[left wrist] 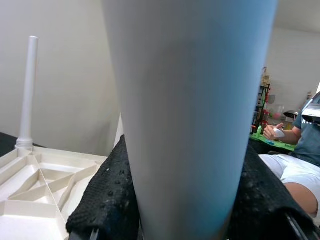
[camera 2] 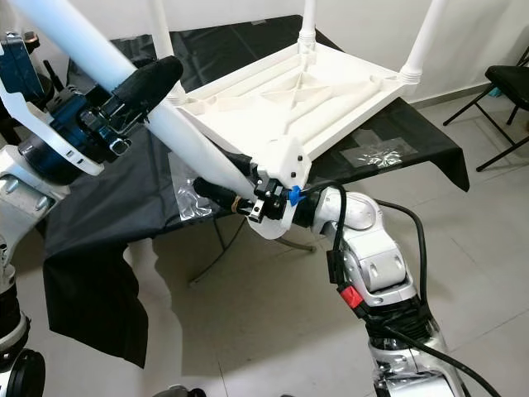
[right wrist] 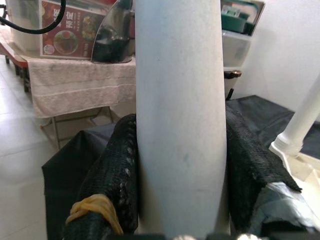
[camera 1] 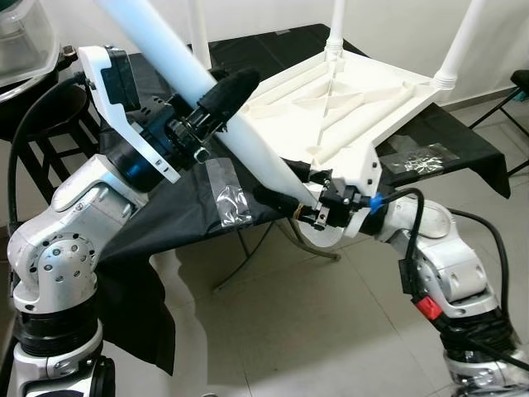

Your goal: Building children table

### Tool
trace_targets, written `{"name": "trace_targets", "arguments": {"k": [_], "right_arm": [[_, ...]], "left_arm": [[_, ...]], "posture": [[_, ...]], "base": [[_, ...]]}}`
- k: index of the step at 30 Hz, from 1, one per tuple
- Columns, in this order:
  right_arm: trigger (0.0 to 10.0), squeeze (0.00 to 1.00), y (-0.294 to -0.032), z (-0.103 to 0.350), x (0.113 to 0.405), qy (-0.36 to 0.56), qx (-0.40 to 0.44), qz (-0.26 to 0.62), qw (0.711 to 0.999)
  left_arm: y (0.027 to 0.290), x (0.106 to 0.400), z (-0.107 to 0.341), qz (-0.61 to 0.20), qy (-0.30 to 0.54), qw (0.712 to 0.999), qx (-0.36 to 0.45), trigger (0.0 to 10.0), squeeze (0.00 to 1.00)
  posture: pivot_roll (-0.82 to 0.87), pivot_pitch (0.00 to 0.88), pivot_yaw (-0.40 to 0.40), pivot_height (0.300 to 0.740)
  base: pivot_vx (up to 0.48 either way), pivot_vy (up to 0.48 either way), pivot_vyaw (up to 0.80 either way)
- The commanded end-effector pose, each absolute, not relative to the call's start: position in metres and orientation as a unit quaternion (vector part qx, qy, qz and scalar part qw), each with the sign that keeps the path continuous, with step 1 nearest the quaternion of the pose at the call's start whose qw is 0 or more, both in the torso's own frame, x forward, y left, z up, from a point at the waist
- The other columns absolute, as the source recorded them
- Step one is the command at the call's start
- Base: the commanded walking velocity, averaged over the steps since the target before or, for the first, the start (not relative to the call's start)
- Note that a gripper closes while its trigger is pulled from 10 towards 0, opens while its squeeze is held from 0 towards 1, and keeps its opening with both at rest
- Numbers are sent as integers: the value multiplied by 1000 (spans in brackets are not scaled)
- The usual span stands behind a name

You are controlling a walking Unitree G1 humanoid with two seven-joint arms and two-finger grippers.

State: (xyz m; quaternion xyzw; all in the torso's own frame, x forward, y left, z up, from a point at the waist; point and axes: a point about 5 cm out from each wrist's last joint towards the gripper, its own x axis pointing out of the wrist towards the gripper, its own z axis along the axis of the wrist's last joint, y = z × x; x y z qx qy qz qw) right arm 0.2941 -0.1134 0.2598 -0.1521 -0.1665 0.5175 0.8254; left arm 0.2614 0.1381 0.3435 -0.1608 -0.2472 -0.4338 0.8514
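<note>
A white plastic children's table top [camera 1: 347,99] lies upside down on a folding table draped in black cloth [camera 1: 190,215], its ribbed underside facing up, near the cloth's front edge. Slim white legs already stand upright in its sockets: one at the far corner [camera 1: 335,29] and one at the right corner [camera 1: 459,45], with a third rising behind the left arm.

A fourth long white plastic tube leg [camera 1: 215,107] slants from high on the left down toward the top's near corner, its lower end held in the air clear of the corner socket. Both grippers clamp it. The left gripper [camera 1: 221,98] holds the tube partway up, its black fingers [left wrist: 107,200] pressed against either side (the left wrist view shows the tube squeezed between them). The right gripper [camera 2: 235,194] grasps the lower end just beside the corner, its fingers [right wrist: 117,175] tight on the tube, a yellow band around one.

Clear plastic bags of small parts lie on the cloth near the front edge. A seated person [left wrist: 295,160] appears in the left wrist view.
</note>
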Motion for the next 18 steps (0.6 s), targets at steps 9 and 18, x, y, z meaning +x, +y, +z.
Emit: {"name": "trace_targets", "arguments": {"k": [9, 18], "right_arm": [[10000, 0, -112, 256, 296, -161, -158, 510, 830], [10000, 1000, -119, 263, 291, -108, -189, 574, 789]], "left_arm": [[137, 261, 348, -433, -258, 853, -136, 0, 0], [124, 256, 347, -513, -227, 828, -7, 0, 0]], "posture": [[1, 138, -4, 740], [6, 132, -20, 740]], "base": [[0, 0, 0], [0, 0, 0]]}}
